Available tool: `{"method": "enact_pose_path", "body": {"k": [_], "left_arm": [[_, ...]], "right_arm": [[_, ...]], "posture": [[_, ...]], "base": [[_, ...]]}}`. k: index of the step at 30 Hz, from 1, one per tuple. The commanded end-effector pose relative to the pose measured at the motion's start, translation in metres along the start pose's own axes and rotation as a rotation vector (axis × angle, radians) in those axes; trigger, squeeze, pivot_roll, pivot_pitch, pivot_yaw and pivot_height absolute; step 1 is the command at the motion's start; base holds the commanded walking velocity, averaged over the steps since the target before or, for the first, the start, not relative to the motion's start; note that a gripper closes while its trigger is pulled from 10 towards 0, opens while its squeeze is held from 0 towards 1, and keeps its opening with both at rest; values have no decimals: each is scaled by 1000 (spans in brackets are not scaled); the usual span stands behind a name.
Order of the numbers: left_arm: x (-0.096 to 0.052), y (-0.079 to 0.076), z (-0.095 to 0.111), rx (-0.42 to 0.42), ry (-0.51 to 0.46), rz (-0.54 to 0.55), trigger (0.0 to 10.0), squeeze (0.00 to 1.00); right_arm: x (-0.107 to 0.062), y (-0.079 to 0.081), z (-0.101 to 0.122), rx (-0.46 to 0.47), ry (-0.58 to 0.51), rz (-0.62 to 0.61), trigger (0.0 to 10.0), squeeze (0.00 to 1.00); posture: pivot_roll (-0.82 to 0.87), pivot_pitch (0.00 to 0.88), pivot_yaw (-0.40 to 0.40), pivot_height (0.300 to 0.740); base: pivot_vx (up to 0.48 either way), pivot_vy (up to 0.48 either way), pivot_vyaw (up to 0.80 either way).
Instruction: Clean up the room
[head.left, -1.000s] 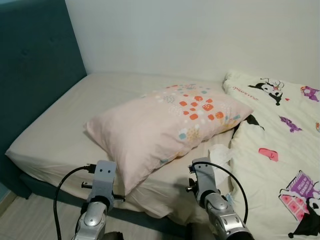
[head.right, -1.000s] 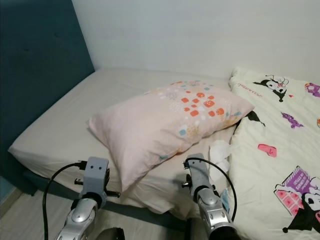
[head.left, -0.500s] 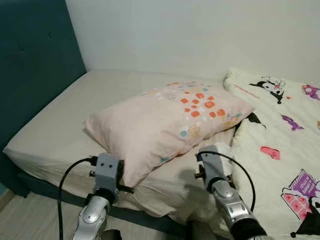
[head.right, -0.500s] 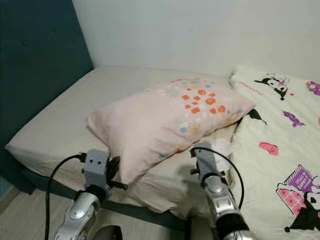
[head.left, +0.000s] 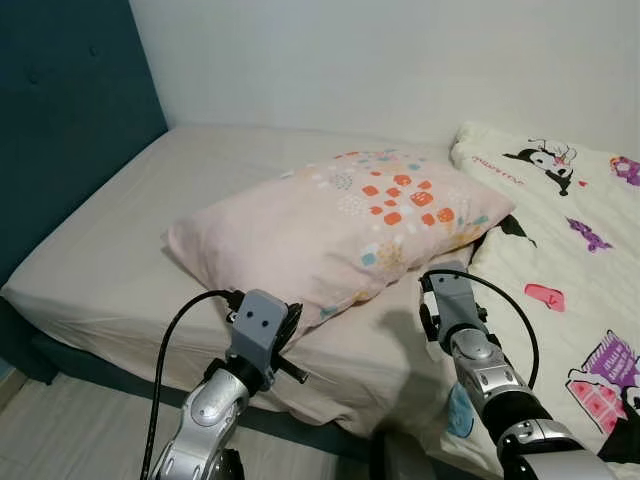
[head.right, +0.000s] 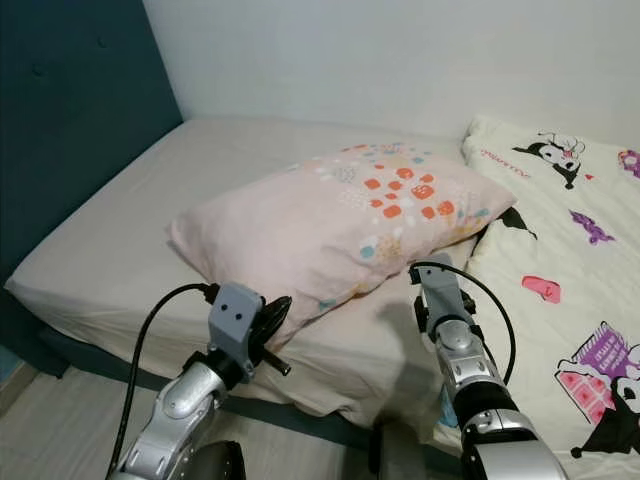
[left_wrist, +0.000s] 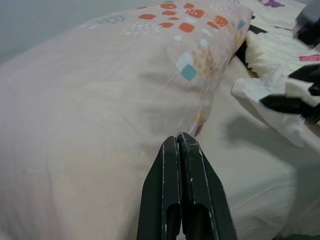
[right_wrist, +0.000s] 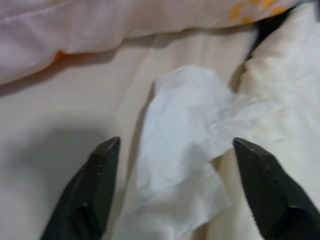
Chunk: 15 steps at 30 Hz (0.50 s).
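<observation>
Lying across the middle of the frame in the head views, a pink pillow (head.left: 335, 240) with orange, teal and white squares printed near its upper right end rests on the beige sheet of the bed (head.left: 120, 250). A dark teal headboard (head.left: 60, 120) fills the upper left of the frame, and a plain white wall (head.left: 380, 60) runs along the top. At the right edge lies a cream blanket (head.left: 570, 270) printed with cartoon figures, its near fold touching the pillow's right end.

Low in the frame, left of centre, the left end effector (left_wrist: 181, 142) points at the pillow's near edge; the left wrist view shows its two black fingers (left_wrist: 170, 190) pressed together with nothing between them, tips just short of the pillowcase. A black cable (head.left: 175, 330) loops from its wrist housing.

Right of centre and low in the frame, the right end effector (right_wrist: 177, 165) hangs over the sheet between pillow and blanket. In the right wrist view its fingers (right_wrist: 95, 185) are spread wide, one on each side of a crumpled white tissue (right_wrist: 185, 145), not touching it. The tissue lies on the sheet in the gap between the pillow's lower edge and the blanket's fold, with one end against the blanket. The tissue (left_wrist: 270, 92) also appears at the right of the left wrist view.
</observation>
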<state>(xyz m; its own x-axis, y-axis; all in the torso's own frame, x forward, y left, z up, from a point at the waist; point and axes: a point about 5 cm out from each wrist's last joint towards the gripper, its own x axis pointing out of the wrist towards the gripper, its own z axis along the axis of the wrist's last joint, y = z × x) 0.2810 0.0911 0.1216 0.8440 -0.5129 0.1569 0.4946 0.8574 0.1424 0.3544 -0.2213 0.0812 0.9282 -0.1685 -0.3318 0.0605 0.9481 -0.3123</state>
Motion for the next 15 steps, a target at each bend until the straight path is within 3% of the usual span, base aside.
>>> {"method": "enact_pose_path", "body": {"k": [1,6,7,8,9,10,11,12,15], "left_arm": [[0,-1,2,-9,5,-36,10000,0],[2,-5,14,-10,-27,-79,10000,0],[2,-6,17,-16,-35,-94,10000,0],[2,-6,17,-16,-35,-94,10000,0],[2,-8,20,-18,-42,-108,10000,0],[1,-9,22,-24,-49,-121,10000,0],[1,-9,22,-24,-49,-121,10000,0],[1,-12,25,-38,-54,-144,10000,0],[-2,-21,29,-70,-63,-209,10000,0]], "right_arm": [[0,-2,-4,39,17,10,10000,1000],[2,-9,-5,100,54,-19,10000,1000],[3,-11,-4,103,55,-24,10000,651],[3,-11,-4,103,55,-24,10000,651],[3,-12,-3,102,55,-28,10000,361],[3,-13,-2,102,54,-32,10000,165],[3,-13,-2,102,54,-32,10000,165],[4,-15,-1,99,55,-37,10000,0],[4,-17,0,94,59,-45,10000,0]], "posture": [[42,245,-23,587],[59,278,-10,587],[66,291,-2,587],[66,291,-2,587],[67,294,-1,587],[70,303,-1,587],[70,303,-1,587],[77,310,1,587],[85,319,3,587]], "base": [[0,0,0],[0,0,0],[0,0,0],[0,0,0],[0,0,0],[0,0,0],[0,0,0],[0,0,0],[0,0,0]]}}
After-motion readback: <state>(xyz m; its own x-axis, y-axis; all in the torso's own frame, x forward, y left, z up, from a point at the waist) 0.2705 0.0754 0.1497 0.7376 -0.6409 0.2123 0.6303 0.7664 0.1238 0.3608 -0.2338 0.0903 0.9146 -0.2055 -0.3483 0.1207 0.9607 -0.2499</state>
